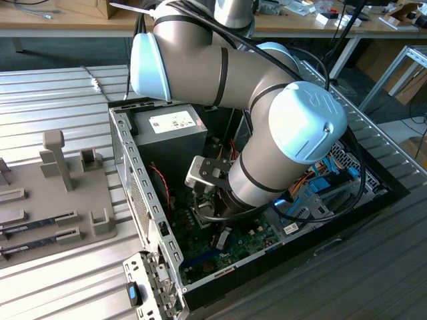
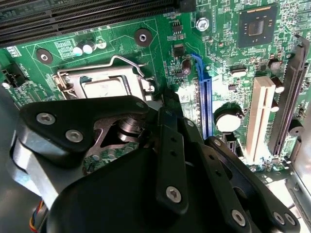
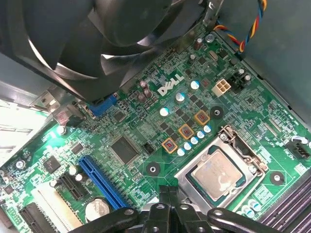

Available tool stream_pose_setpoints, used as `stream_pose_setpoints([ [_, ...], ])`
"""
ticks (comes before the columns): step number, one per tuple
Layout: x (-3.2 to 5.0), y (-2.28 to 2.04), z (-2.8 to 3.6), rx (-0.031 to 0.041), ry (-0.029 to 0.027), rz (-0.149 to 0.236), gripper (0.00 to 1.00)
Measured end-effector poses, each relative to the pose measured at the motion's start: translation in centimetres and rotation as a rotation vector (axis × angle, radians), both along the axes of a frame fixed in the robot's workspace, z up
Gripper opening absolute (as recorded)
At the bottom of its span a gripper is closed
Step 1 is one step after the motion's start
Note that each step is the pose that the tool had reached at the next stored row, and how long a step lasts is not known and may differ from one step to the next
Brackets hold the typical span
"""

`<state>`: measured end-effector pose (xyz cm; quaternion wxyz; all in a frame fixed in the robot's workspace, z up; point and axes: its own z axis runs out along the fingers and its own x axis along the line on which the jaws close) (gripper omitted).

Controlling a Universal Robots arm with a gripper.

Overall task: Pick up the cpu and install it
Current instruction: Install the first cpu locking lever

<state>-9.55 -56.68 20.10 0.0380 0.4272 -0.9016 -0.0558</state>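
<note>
White logo lettering [image 3: 170, 85] is printed on the green motherboard [image 3: 146, 131] in the first wrist view, large and clear (a maker's mark, not copied here). Fine white silkscreen codes [image 2: 63, 47] sit beside sockets and parts across the board in both wrist views, too small to make out. The cpu [image 3: 217, 174] has a smudged grey lid with nothing legible on it. In the exterior view a white label [image 1: 175, 123] on the grey power supply [image 1: 167, 148] carries rows of dark print, unreadable. There is a raised emblem [image 1: 319, 100] on the arm's pale blue joint cap [image 1: 313, 127].
</note>
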Motion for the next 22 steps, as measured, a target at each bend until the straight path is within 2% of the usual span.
stream_pose_setpoints([
  [3,0.01,0.20,-0.03,0.0002,-0.0001,0.000,0.11],
  [8,0.01,0.83,-0.06,0.0001,0.0000,0.003,0.11],
  [14,-0.31,0.84,-0.06,0.0032,-0.0008,0.005,0.11],
  [18,-0.32,0.83,0.18,0.0153,-0.0008,0.005,0.11],
  [22,-0.33,0.75,0.30,0.0337,-0.0008,0.005,0.11],
])
